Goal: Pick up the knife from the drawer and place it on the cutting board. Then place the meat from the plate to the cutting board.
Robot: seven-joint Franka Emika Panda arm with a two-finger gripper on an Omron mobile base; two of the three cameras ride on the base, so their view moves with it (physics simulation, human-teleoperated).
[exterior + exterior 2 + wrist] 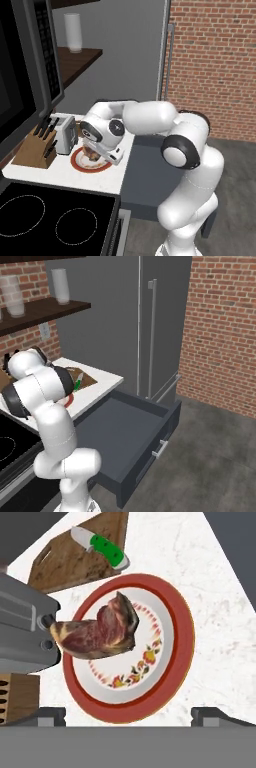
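A: Left base view. I see the arm folded over the counter [60,172], the hand low above the plate [80,161]. A toaster [65,134] and a knife block [36,145] stand just left of it, the stove [55,220] nearer me.

B: Right base view?

A: Drawer [131,441] pulled out, nothing seen inside. Knife [78,382] lies on the board [87,379]; my own arm hides most of the plate.

B: Hand view?

A: Gripper [128,716] jaws wide apart, holding nothing, either side of the plate's [175,662] near rim. Meat [97,632] sits on the plate, overhanging its rim toward the toaster [22,629]. Knife [102,547] rests on the board [65,559], handle past the board's edge.
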